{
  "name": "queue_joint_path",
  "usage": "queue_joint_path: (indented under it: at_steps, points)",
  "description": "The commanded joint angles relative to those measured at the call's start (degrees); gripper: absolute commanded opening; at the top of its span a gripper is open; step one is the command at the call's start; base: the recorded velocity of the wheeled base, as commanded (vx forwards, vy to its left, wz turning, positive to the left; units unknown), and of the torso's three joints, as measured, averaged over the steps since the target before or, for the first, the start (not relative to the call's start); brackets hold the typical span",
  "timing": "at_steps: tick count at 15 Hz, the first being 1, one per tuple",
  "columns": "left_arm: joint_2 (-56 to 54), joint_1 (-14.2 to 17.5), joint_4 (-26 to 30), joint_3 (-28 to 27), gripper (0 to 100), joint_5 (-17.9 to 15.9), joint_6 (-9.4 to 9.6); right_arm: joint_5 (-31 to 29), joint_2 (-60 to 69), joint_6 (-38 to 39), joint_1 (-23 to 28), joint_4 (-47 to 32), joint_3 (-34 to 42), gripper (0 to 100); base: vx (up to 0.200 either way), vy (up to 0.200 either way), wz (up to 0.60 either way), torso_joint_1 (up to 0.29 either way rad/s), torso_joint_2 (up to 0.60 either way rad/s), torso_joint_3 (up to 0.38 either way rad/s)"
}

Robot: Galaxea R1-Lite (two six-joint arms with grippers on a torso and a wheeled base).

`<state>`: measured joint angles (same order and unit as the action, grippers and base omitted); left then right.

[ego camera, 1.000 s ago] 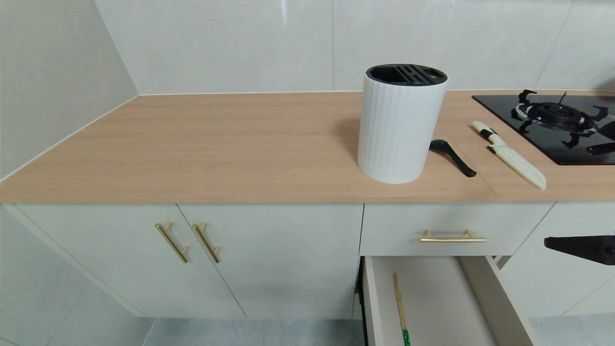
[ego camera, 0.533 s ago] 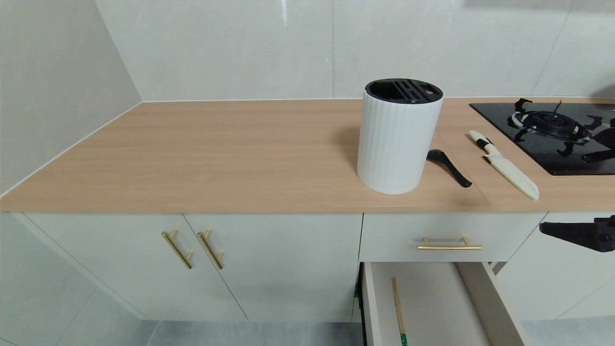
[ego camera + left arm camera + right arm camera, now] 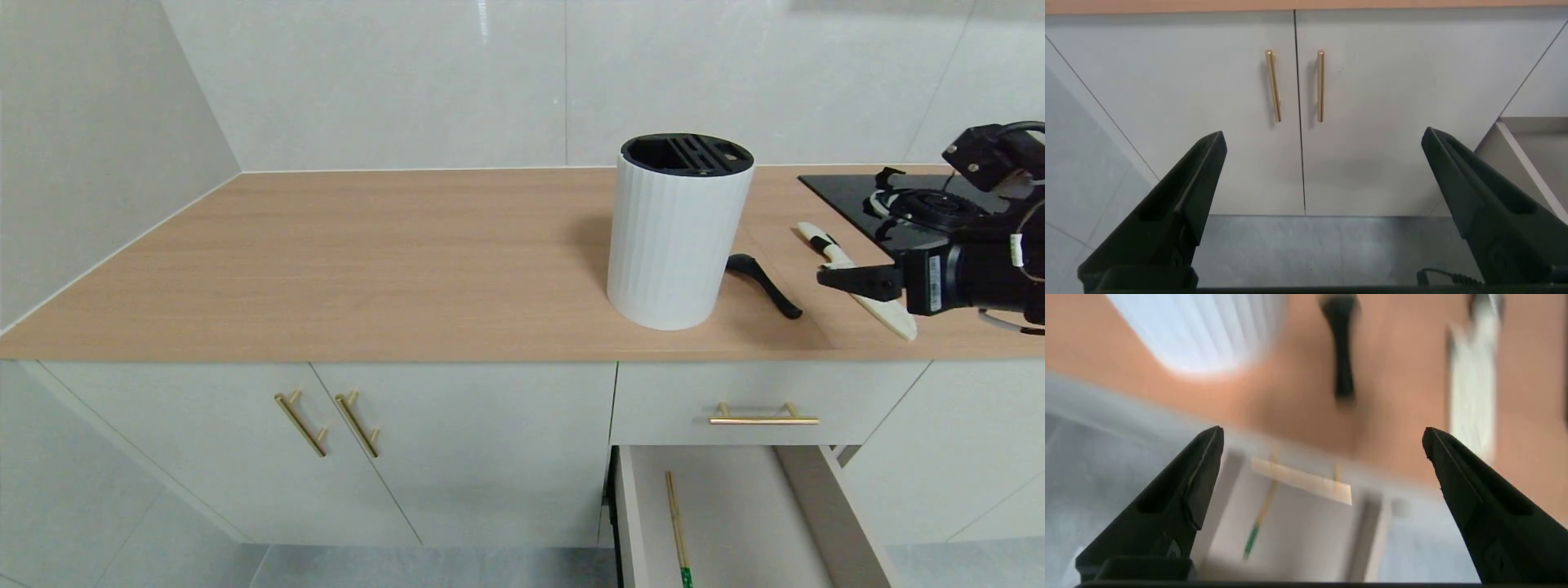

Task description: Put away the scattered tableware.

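The right claw [image 3: 829,278] has moved within the last second from in front of the counter's edge to hang over the counter [image 3: 367,261], at 3 o'clock of the white holder [image 3: 678,237]. Its tips are just above the middle of the knife [image 3: 826,243], and its 2 fingers stand wide apart and hold nothing. The head camera also tilted a little early in that second, so the holder's lower place in the view is no move of the holder. The knife lies flat, handle toward 11 o'clock and blade toward 5 o'clock, between the black spoon [image 3: 763,284] and the stove [image 3: 922,208]. The spoon rests just beside the holder at its 3 o'clock, its bowl tucked behind the holder's wall. A green-tipped chopstick [image 3: 676,523] already lies in the open drawer [image 3: 735,506] at 6 o'clock, under the counter. The left claw [image 3: 1323,139] hangs low facing the cupboard doors [image 3: 1372,122], fingers wide apart and empty. The move reads as the approach to pick up the spoon; both knife and spoon are still to be put away, so the task looks less than half done.
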<state>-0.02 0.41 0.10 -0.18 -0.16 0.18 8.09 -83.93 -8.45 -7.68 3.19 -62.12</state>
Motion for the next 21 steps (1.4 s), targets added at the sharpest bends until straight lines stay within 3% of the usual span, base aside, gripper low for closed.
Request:
queue_joint_path:
  at_steps: [1, 4, 16, 21]
  points:
    - [0.0, 0.0, 0.0, 0.0, 100, 0.0, 0.08, 3.2, -8.1, -0.7, 1.5, 3.4, 0.5, 100, 0.000, 0.000, 0.00, 0.000, 0.00, 0.000]
    - [0.0, 0.0, 0.0, 0.0, 100, 0.0, -0.01, 4.3, -13.5, -0.7, 1.5, 12.2, 2.2, 100, 0.000, 0.000, 0.00, 0.000, 0.00, 0.000]
    - [0.0, 0.0, 0.0, 0.0, 100, 0.0, -0.01, 3.8, -25.5, 1.7, 2.1, 29.1, 1.8, 100, 0.000, 0.000, 0.00, 0.000, 0.00, 0.000]
    - [0.0, 0.0, 0.0, 0.0, 100, 0.0, -0.01, 3.2, -26.2, 4.8, 2.2, 29.8, 0.7, 100, 0.000, 0.000, 0.00, 0.000, 0.00, 0.000]
